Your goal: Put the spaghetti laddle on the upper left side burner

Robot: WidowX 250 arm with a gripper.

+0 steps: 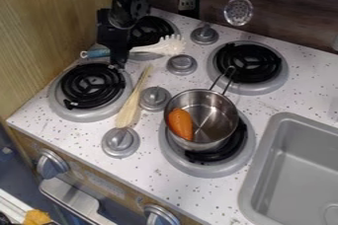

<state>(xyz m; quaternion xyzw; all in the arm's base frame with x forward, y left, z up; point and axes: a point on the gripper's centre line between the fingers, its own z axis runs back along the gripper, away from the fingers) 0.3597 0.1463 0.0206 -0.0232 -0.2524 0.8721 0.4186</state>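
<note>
The black gripper (118,64) hangs at the upper left, between the two left burners, in front of the spaghetti ladle's handle. That ladle has a blue handle end (98,53) to the left of the gripper and a pale toothed head (170,45) to its right. The head lies by the front edge of the upper left burner (151,30), which is partly hidden behind the arm. The gripper covers the middle of the handle, so whether it holds the ladle is unclear.
A wooden spoon (133,101) lies right of the lower left burner (92,86). A metal pot (214,115) with an orange item (180,124) stands on the lower right burner. Knobs (182,64) rise between burners; a grey sink (297,169) is at right.
</note>
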